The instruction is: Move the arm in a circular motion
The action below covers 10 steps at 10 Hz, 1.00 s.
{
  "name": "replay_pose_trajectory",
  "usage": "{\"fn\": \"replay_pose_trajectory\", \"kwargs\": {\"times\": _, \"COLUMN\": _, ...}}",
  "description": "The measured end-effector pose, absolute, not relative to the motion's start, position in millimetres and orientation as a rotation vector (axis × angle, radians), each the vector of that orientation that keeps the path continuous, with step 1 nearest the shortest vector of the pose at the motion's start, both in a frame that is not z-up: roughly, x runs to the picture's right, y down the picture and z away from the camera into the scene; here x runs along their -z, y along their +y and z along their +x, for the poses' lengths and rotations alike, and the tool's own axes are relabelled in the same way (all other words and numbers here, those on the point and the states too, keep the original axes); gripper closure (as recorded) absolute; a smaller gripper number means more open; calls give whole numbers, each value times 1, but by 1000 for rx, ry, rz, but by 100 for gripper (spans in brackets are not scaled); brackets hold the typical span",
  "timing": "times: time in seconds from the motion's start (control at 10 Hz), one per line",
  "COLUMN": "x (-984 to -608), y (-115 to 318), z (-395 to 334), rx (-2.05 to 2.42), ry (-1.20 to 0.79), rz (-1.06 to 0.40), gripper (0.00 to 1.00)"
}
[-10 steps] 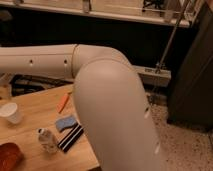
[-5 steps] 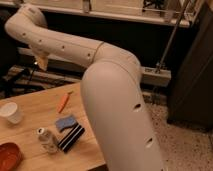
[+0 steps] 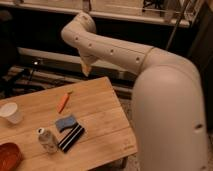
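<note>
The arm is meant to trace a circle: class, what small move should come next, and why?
Probably keep sweeping sideways along the arc. The arm is folded high, and its gripper hangs above the far edge of the wooden table, clear of the orange marker, so nothing blocks it.

— What's different with the arm (image 3: 125, 52)?
— It swings rightward across the view; its elbow now sits right of centre.
— And the gripper (image 3: 86, 67)?
— It now hangs above the wooden table's (image 3: 107, 112) far edge.
</note>
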<state>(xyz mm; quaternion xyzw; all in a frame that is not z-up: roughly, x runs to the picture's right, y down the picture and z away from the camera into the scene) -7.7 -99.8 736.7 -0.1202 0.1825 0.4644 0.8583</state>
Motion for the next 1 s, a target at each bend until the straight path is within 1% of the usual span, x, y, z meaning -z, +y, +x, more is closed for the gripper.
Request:
{"fn": "replay_pose_trajectory", "kwargs": {"times": 0.2, "x": -714, "y": -54, "z": 53, "rx": -1086, "ry": 495, "rz": -251, "gripper": 20}}
{"fn": "replay_pose_trajectory", "kwargs": {"times": 0.3, "x": -703, "y": -35, "z": 69, "rx": -1108, "ry": 533, "rz": -256, "gripper": 20}}
{"fn": "replay_pose_trajectory", "kwargs": {"times": 0.4, "x": -687, "y": -7, "z": 79, "rx": -1100, "ry": 568, "rz": -277, "gripper": 20}}
{"fn": "replay_pose_trajectory", "kwargs": {"times": 0.5, "x": -676, "y": 9, "z": 77, "rx": -1072, "ry": 578, "rz": -294, "gripper": 20}}
{"fn": "replay_pose_trajectory", "kwargs": {"times": 0.7, "x": -653, "y": 35, "z": 46, "rx": -931, "ry": 549, "rz": -350, "gripper": 20}}
{"fn": "replay_pose_trajectory", "kwargs": {"times": 1.0, "x": -622, "y": 52, "z": -45, "rx": -659, "ry": 387, "rz": -442, "gripper": 20}}
